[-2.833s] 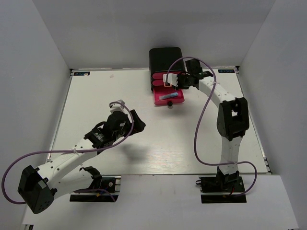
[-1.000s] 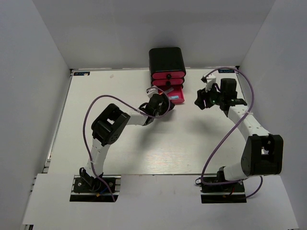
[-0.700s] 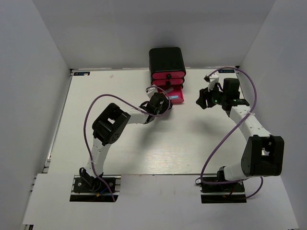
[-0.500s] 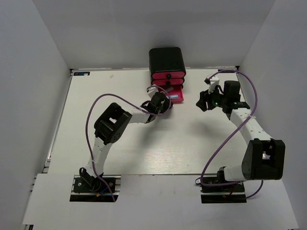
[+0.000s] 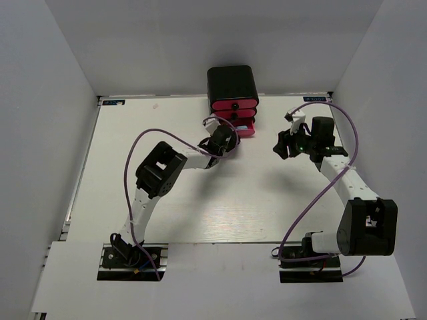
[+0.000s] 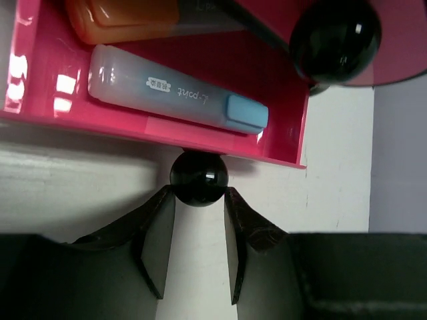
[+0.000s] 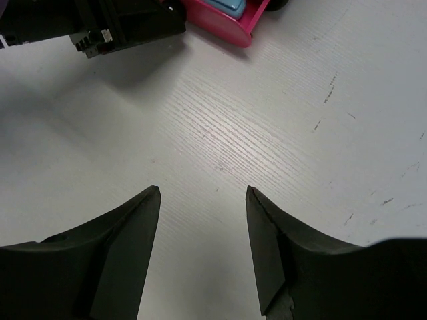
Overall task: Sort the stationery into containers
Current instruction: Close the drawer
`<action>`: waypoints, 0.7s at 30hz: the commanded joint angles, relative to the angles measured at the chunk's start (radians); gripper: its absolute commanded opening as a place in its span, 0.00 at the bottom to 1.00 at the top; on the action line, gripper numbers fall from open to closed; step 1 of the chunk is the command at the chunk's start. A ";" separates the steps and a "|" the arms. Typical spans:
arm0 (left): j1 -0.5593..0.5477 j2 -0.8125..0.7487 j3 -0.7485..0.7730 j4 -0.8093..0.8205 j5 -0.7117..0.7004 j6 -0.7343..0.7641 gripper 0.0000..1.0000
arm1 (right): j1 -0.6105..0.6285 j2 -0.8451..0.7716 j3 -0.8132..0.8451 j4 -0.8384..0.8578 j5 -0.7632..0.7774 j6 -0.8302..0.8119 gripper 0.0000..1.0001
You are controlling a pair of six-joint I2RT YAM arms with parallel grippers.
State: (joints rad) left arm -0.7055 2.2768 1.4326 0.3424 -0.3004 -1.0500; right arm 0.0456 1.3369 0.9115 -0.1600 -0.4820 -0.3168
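The containers are pink drawers in a black cabinet (image 5: 231,81) at the table's far edge. The bottom drawer (image 6: 167,130) stands partly open; in it lie two pieces of stationery, a pale marker with a light blue cap (image 6: 177,97) and an orange marker (image 6: 127,17). My left gripper (image 6: 198,193) is shut on that drawer's round black knob (image 6: 199,179), a fingertip touching each side. In the top view the left gripper (image 5: 230,133) sits right in front of the drawer (image 5: 247,132). My right gripper (image 7: 203,190) hangs open and empty over bare table, right of the cabinet (image 5: 281,143).
The knob of the drawer above (image 6: 335,40) overhangs the open one. The right wrist view catches the pink drawer's corner (image 7: 223,23) and the left arm's black wrist (image 7: 113,23). A purple cable (image 5: 143,137) arcs over the left arm. White walls enclose the table.
The left jaws have narrowed onto the bottom drawer's knob and the drawer has slid back toward the cabinet. The right arm has swung away from the cabinet, its jaws opened wider.
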 commanded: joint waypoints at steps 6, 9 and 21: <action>0.031 0.016 0.060 0.017 -0.091 -0.091 0.44 | -0.007 -0.025 -0.016 0.027 -0.012 0.001 0.60; 0.031 0.036 0.060 0.049 -0.111 -0.128 0.43 | -0.010 -0.025 -0.017 0.024 -0.010 0.002 0.60; 0.031 0.093 0.132 0.078 -0.166 -0.209 0.41 | -0.027 -0.021 -0.029 0.023 -0.007 -0.008 0.60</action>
State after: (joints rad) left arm -0.6888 2.3688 1.5356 0.4057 -0.4114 -1.2316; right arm 0.0280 1.3357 0.8852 -0.1577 -0.4812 -0.3202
